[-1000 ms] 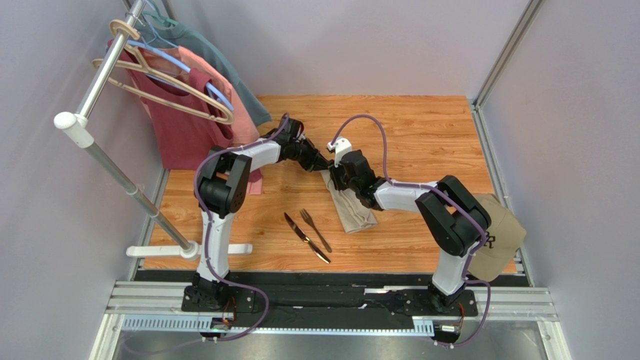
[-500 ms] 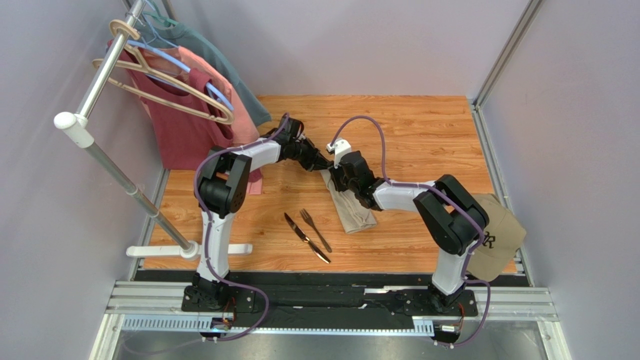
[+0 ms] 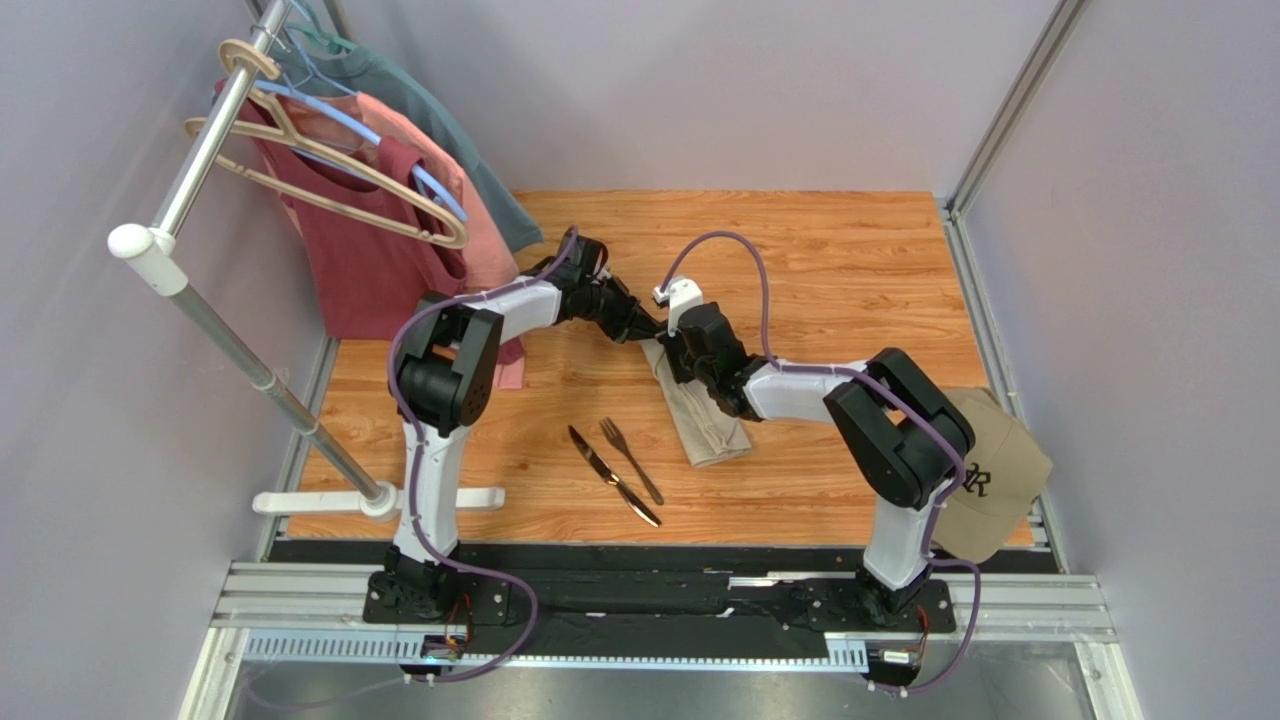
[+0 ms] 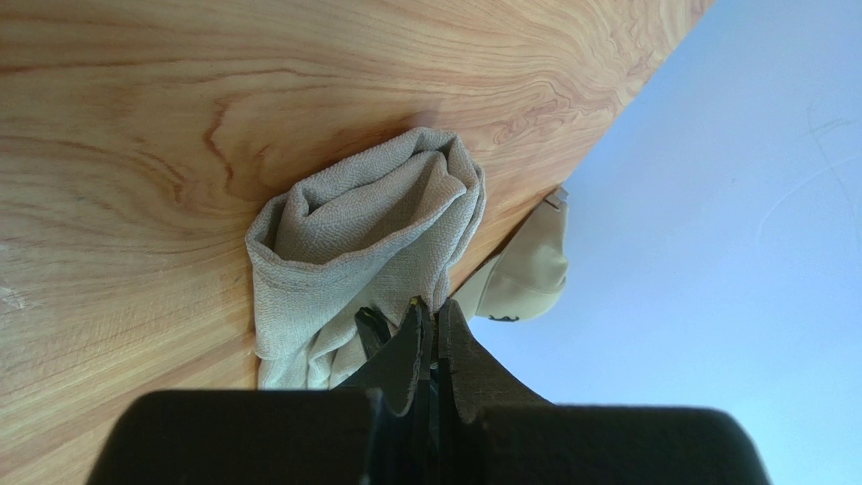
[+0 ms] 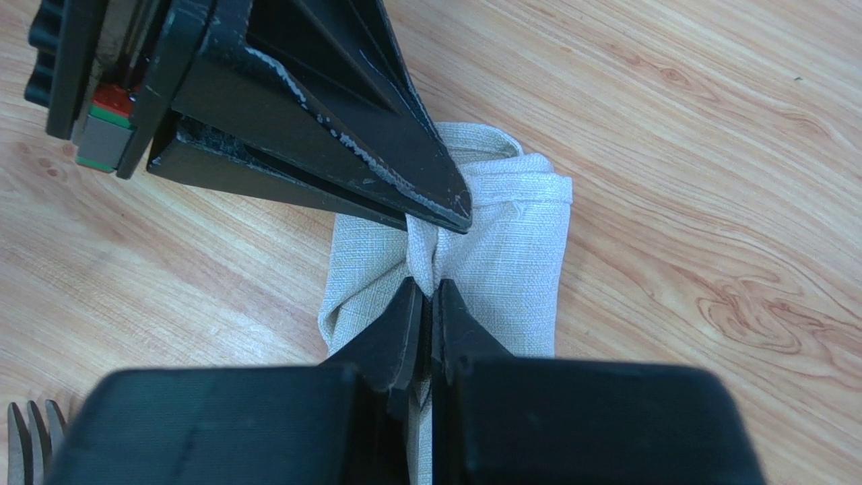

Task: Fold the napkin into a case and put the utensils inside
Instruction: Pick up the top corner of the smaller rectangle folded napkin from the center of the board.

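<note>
Both left hand (image 4: 428,308) and right hand (image 5: 427,293) pinch the half-folded soft tan cloth napkin (image 3: 709,423); slim dark fork (image 3: 633,461) and knife (image 3: 613,477) wait outside.

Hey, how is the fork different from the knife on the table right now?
The fork ends in tines at its far end, while the knife has a plain blade. The knife lies left of the fork and extends closer to the near edge of the table. Both are slim, dark metal, lying flat and nearly parallel, and both are outside the napkin.
</note>
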